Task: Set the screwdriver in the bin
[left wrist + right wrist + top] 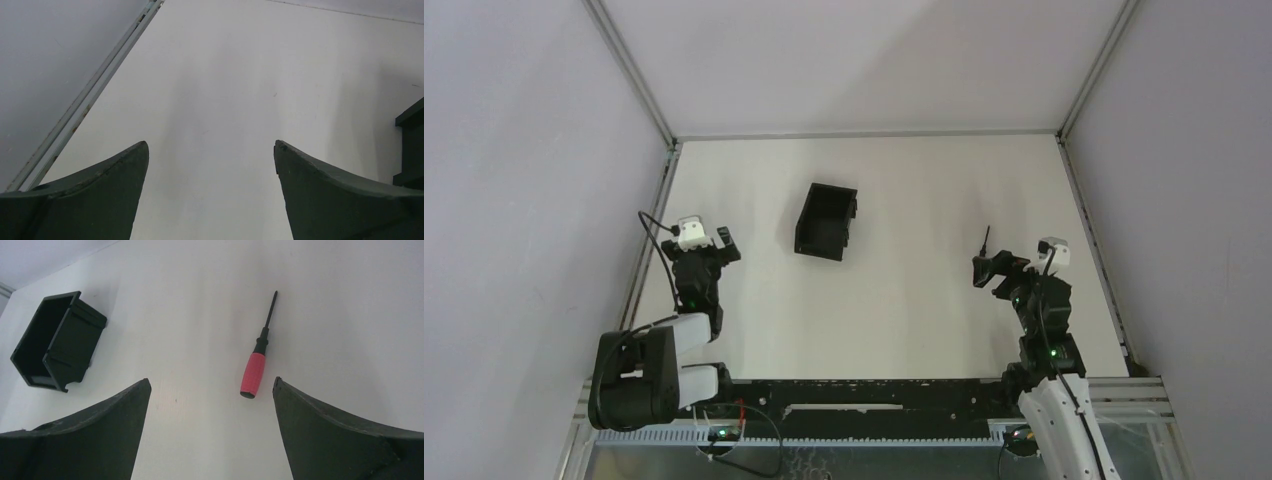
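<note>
**Screwdriver lies loose, well apart from the bin**

We see the screwdriver [260, 344] flat on the white desk [200, 285], just ahead of the right gripper [211, 380], whose fingers are spread wide and hold nothing. The left gripper [211, 142] is spread and empty too.

The tool sits nearer the right finger than the left, so an uncentred close could nudge it aside. Its red handle looks rounded and lightly ribbed and could roll; the thin dark shaft offers little to pinch.

The bin [80, 345] is black, straight-walled plastic, probably light. We judge a clipped rim could shove it across the smooth matte desk, or leave the tool outside.
</note>
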